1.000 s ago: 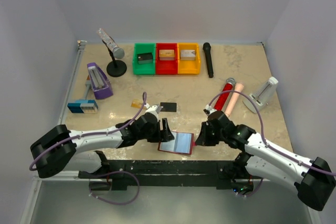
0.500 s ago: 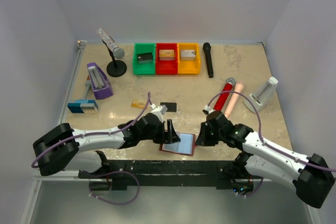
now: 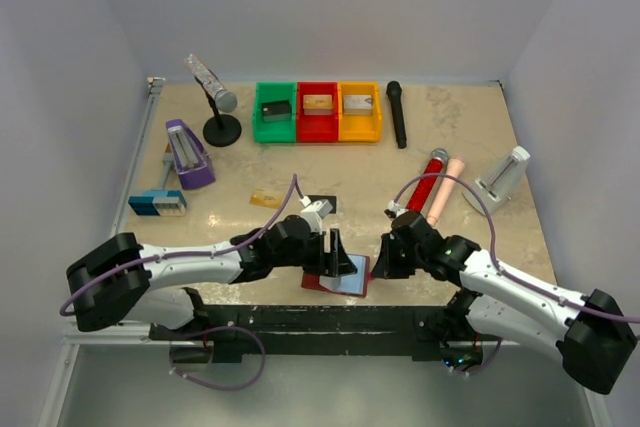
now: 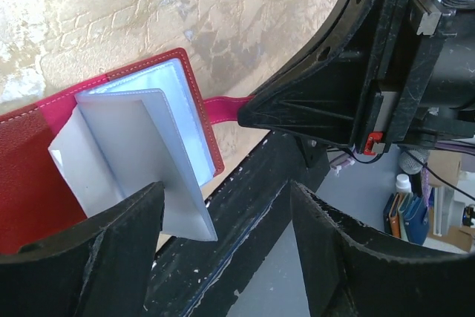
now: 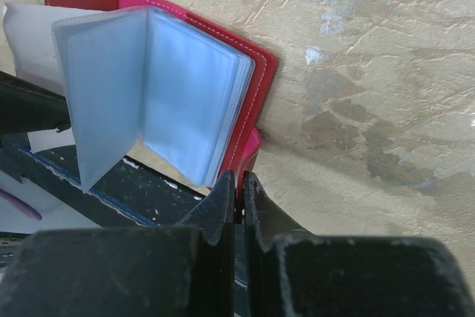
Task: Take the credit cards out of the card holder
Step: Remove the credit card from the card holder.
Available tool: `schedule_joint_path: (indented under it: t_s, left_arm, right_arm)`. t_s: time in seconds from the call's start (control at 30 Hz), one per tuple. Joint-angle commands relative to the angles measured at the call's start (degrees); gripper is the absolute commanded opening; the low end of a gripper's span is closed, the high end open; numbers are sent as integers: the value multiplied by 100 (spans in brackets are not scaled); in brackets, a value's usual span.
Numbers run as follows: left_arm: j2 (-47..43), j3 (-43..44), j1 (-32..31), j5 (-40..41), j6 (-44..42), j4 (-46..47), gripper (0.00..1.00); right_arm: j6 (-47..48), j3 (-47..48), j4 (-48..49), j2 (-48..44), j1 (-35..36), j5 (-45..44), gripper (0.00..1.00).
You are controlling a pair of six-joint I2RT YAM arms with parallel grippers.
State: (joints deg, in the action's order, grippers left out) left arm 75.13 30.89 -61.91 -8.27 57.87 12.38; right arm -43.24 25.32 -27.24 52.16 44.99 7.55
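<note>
The card holder (image 4: 30, 176) is lying open at the near edge of the table (image 3: 300, 162), between the two arms, its red cover flat and its clear pocket leaves (image 5: 178, 87) fanning upward. The right gripper (image 5: 236, 180) is pressing its jaws fully together on the small tab strap (image 4: 223, 108), pinning the wallet in place. The left gripper (image 4: 226, 191) is hanging over the leaves with its jaws spread wide and gripping nothing. A gold card (image 3: 263, 198) and a black card (image 3: 322, 204) are lying on the table just beyond the wallet, so two look to be out already. Whether the silver one is sitting in a pocket is hard to tell, though one grey leaf is looking stiffer than the rest. Any card left is going to be light, thin, rigid and slick, and the pockets are looking floppy and likely to be dragging along with it. The best hold is probably going to be the card's exposed short edge at the pocket mouth, pinching flat faces and sliding along the sleeve
</note>
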Motion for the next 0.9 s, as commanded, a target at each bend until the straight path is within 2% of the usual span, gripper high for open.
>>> schedule_joint_path:
  t_s: [0.0, 0.2, 0.33, 0.47, 0.57, 0.87]
  left_arm:
    - [71, 268, -67, -69, -144, 142, 73]
    - [-226, 242, -84, 324, -109, -305, 72]
    - [-1235, -249, -76, 1537, 304, -887, 72]
    - [-1967, -321, -58, 1890, 173, -1027, 73]
    - [-1819, -111, -58, 1672, 41, -1010, 73]
    - [-598, 329, -76, 995, -91, -816, 72]
  right_arm:
    - [97, 61, 176, 13, 1, 80, 0]
    - [141, 148, 53, -162, -8, 132, 0]
    - [290, 201, -44, -575, 1, 150, 0]
    - [457, 184, 35, -839, 1, 448, 0]
    - [554, 210, 184, -883, 1, 738, 0]
    - [545, 315, 387, -1252, 1, 1222, 0]
